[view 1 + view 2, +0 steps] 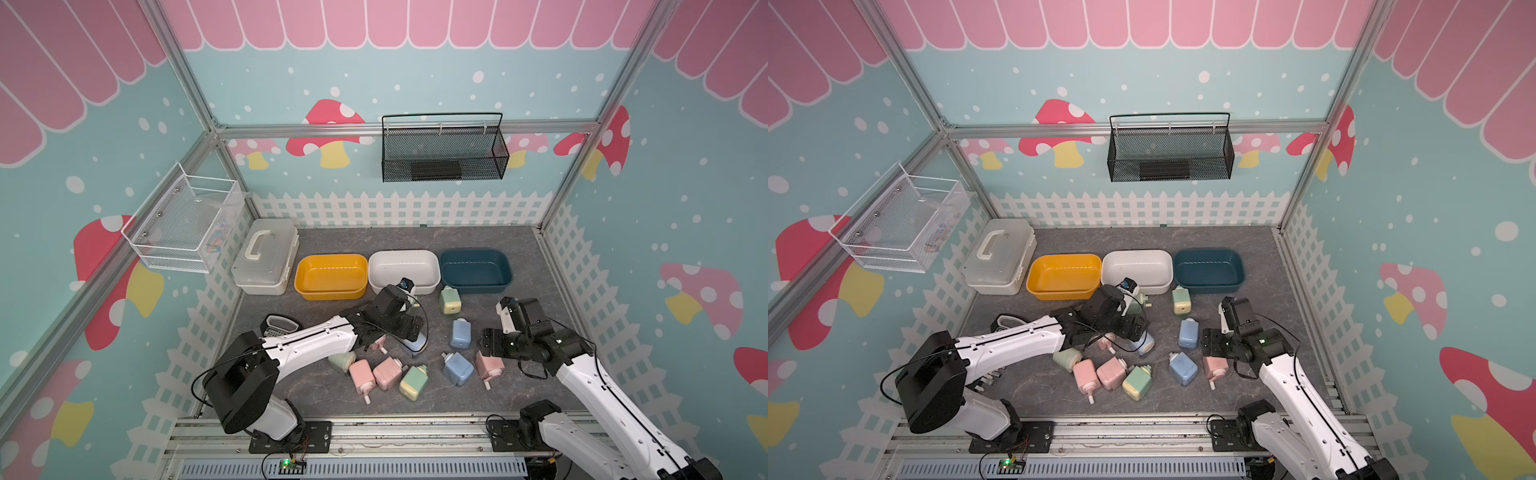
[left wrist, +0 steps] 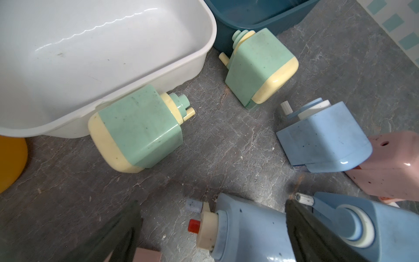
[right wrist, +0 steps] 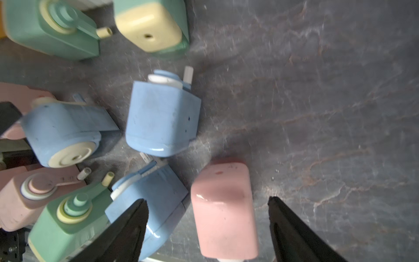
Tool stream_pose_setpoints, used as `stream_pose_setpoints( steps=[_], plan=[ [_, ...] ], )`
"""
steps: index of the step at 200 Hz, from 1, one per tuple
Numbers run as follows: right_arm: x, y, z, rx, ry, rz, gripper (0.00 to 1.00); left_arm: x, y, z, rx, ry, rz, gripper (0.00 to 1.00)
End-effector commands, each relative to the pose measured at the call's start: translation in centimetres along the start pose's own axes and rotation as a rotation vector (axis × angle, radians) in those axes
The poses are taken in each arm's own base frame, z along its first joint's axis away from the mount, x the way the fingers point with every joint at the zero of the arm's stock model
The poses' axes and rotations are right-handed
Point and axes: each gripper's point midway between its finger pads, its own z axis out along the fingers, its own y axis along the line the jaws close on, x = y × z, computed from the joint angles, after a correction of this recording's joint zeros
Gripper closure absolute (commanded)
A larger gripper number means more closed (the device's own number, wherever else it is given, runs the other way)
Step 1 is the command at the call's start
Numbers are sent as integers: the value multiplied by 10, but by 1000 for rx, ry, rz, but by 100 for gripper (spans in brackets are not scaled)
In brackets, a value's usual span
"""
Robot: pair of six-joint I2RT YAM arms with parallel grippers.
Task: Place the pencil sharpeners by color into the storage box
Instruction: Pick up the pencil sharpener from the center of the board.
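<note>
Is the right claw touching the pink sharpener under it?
Apart. The right wrist view shows the pink sharpener between the right gripper's open fingers, with a gap each side.

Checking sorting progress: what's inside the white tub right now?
Nothing visible: the white tub shows a bare bottom in both top views and the left wrist view. The left arm covers only part of its near rim.

I see small boxy pastel pencil sharpeners (image 1: 460, 333) scattered on the grey tabletop (image 1: 528, 266), each with a little crank knob. Two green sharpeners with cream ends (image 1: 1181, 301) lie farthest back. Two blue sharpeners (image 1: 457, 368) sit mid-right, with a pink sharpener (image 1: 489, 365) just beside the nearer one. Left of them, two pink ones (image 1: 388, 372) and a green one (image 1: 413, 382) huddle together.
</note>
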Motion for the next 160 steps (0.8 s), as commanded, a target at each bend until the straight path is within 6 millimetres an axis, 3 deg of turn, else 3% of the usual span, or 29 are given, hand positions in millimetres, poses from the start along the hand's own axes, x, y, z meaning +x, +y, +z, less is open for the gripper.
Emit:
stream_pose_setpoints(
  steps=[1, 23, 52, 99, 139, 160],
  plan=[
    [34, -15, 8, 70, 128, 66, 18, -19, -5, -8, 20, -79, 13, 1],
    [42, -20, 17, 107, 168, 59, 20, -22, -5, -7, 19, -97, 5, 1],
    [39, -13, 22, 91, 162, 30, 23, -22, -3, -6, 9, -105, -4, 1],
    [41, -13, 30, 107, 179, -6, 35, -22, -1, -4, -2, -101, 6, 1],
    [39, -16, 32, 128, 165, -14, 39, -24, -1, -3, -1, -105, 1, 1],
    [38, -17, 33, 132, 158, -20, 47, -23, -1, -4, -1, -108, 1, 1]
  ],
)
